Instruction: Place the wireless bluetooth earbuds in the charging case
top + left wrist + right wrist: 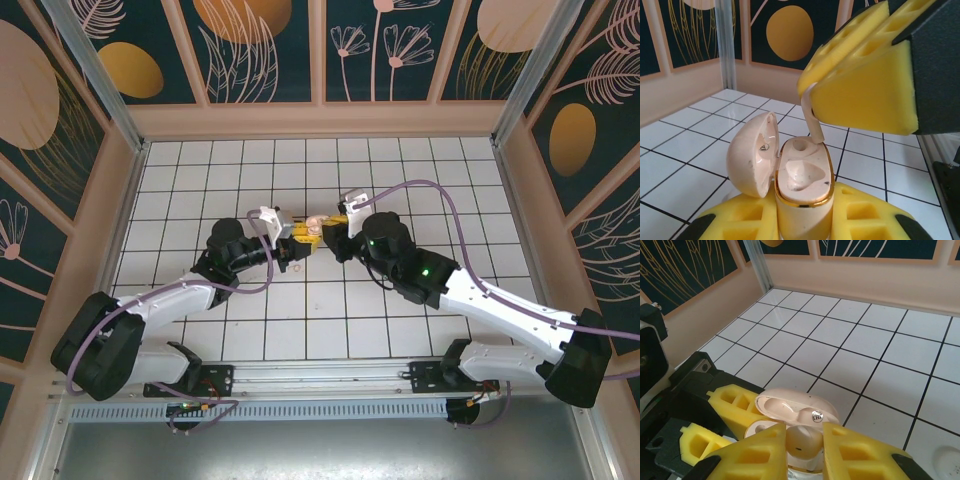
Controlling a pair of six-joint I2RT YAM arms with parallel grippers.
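Centrally, facing each other, left gripper (297,234) clamps charging case (802,176); right gripper (336,226) pinches earbud (803,440).

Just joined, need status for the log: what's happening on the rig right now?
The left pincer holds the charging case upright, its lid swung open. The right pincer grips one earbud and has it right over the open case, stem pointing down at a socket. It isn't seated yet.
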